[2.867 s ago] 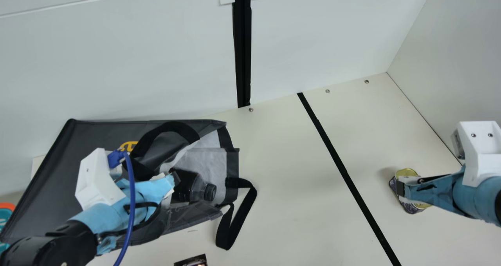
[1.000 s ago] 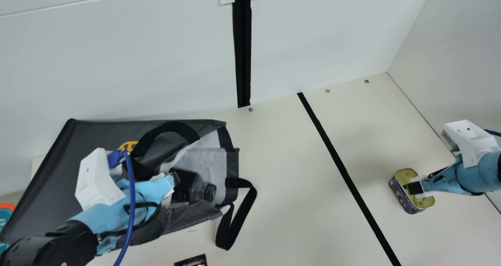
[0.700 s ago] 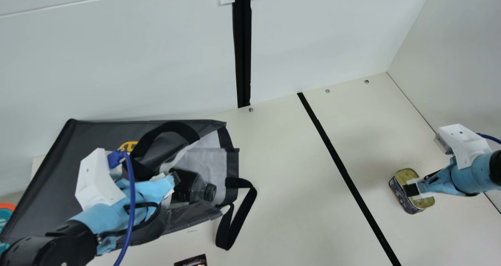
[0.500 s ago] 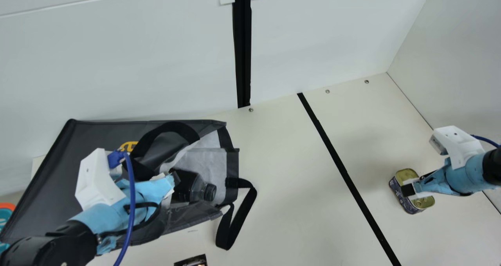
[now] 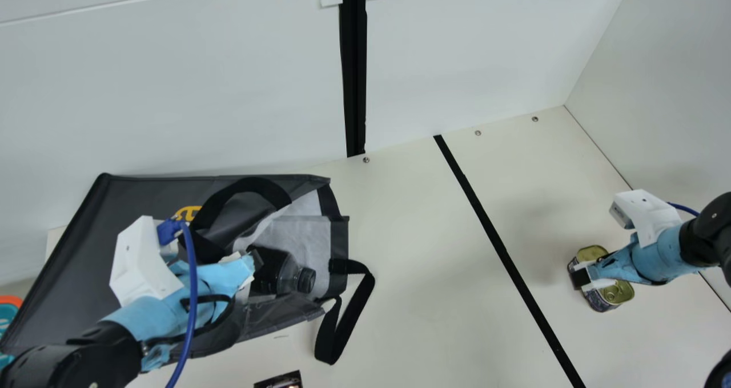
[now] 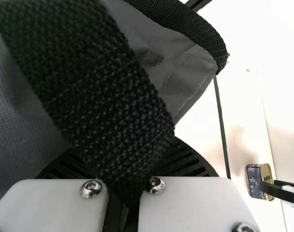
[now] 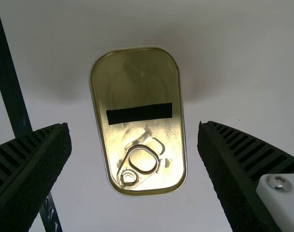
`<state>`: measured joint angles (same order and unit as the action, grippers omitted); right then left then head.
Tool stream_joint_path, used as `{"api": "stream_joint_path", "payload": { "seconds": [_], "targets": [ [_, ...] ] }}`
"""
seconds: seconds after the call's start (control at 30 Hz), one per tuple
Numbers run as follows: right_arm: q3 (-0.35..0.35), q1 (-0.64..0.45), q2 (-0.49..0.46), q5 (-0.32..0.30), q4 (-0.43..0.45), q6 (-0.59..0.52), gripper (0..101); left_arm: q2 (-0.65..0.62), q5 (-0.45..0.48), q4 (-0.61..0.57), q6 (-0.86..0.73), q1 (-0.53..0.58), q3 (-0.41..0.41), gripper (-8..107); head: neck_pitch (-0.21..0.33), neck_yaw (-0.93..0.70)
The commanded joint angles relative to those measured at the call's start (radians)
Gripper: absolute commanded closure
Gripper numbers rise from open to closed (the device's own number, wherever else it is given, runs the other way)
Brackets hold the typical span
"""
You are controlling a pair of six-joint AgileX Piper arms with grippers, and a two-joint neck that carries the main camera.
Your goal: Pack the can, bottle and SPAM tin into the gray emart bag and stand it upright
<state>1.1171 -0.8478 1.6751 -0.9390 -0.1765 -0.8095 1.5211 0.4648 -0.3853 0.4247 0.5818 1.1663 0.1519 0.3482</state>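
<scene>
Right gripper [image 5: 588, 272] first: I have it spread wide with nothing in its grasp, poised over the tin [image 5: 618, 292]. From the right wrist view I look down on the lid and ring pull, one finger to each side and a visible gap between each finger and the metal. I can't tell how far above the table [image 5: 422, 262] the tips are. In the main view my right arm [image 5: 665, 259] comes in from the right edge, running leftward with its white mount [image 5: 645, 214] on the upper side. The tin sits on the table, well apart from the bag [image 5: 137, 205] and across the black strip [image 5: 497, 239].

Over on the other side, my left arm [image 5: 103, 354] slants up from the lower left corner and lies over the bag, pointing toward its mouth. My left gripper [image 5: 250, 265] is closed on a handle [image 6: 94, 87], the webbing pinched between its fingers. The bag lies on its side, with the bottle [image 5: 280, 274] lying in the mouth, cap outward
</scene>
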Motion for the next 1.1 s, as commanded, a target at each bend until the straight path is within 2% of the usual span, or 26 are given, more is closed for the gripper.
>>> {"api": "stream_joint_path", "payload": {
  "seconds": [0.0, 0.3, 0.77, 1.07],
  "targets": [
    [-0.001, 0.003, 0.012, 0.011, 0.002, 0.005, 6, 0.000, 0.000, 0.000, 0.000, 0.000, 0.000, 107, 0.023, 0.001],
    [0.004, 0.014, 0.068, 0.048, 0.017, 0.024, 6, 0.000, 0.000, 0.000, 0.000, 0.000, 0.000, 107, 0.023, 0.001],
    [0.021, 0.015, 0.096, 0.060, 0.035, 0.024, 100, 0.000, 0.000, 0.000, 0.000, 0.000, 0.000, 107, 0.023, 0.001],
    [0.031, 0.013, 0.074, 0.049, 0.021, -0.004, 101, 0.000, 0.000, 0.000, 0.000, 0.000, 0.000, 107, 0.023, 0.001]
  ]
}}
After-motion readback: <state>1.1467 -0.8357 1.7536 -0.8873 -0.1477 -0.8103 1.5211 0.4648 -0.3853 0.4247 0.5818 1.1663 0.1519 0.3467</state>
